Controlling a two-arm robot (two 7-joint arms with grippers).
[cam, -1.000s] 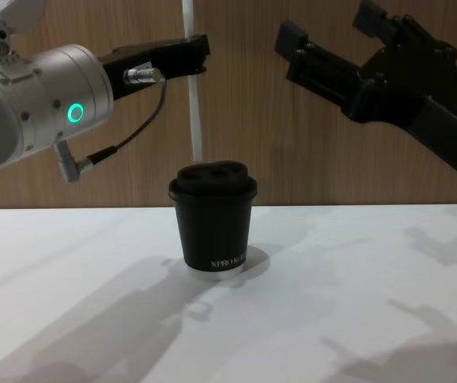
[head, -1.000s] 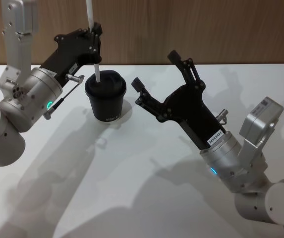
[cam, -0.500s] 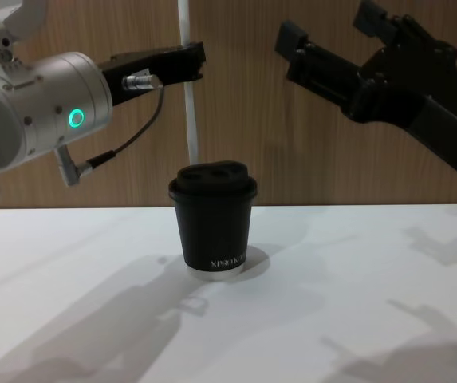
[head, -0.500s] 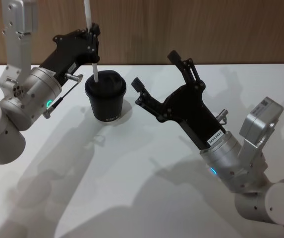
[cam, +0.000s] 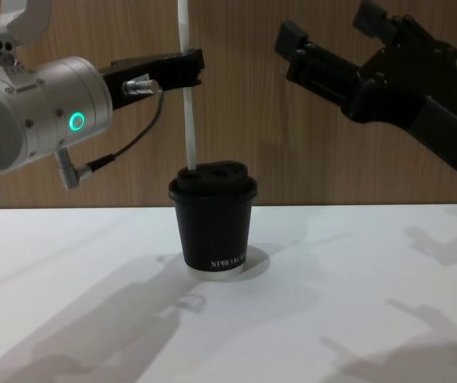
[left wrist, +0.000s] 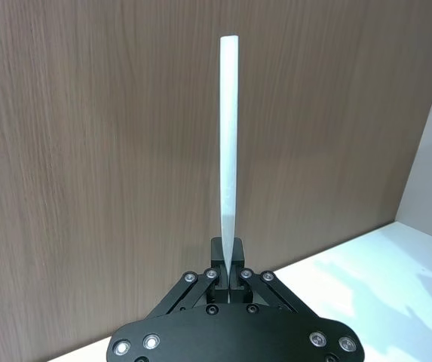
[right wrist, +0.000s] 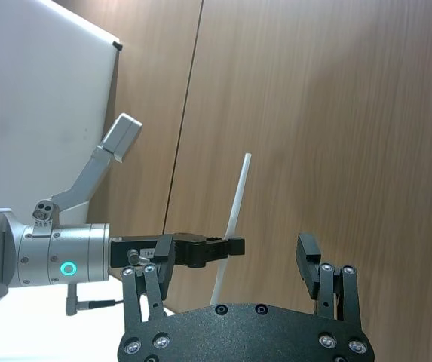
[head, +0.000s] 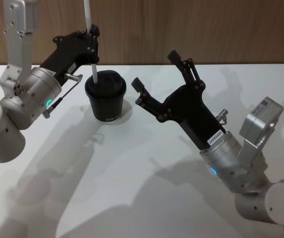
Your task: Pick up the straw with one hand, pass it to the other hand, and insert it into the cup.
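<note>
White bench [head: 132, 198]: left end effector [cam: 190, 68] pinches the straw [cam: 187, 104] upright, tip at the cup [cam: 213, 219] lid; right end effector [head: 159, 74] gapes wide nearby.

White straw [cam: 187, 96]; black ribbed cup [cam: 213, 223] w/ white lettering & base rim; black left gripper [cam: 198, 68] on silver arm w/ green ring light; all-black right gripper [head: 157, 74]; white surface [head: 146, 188]; brown woodgrain wall [cam: 252, 120].
</note>
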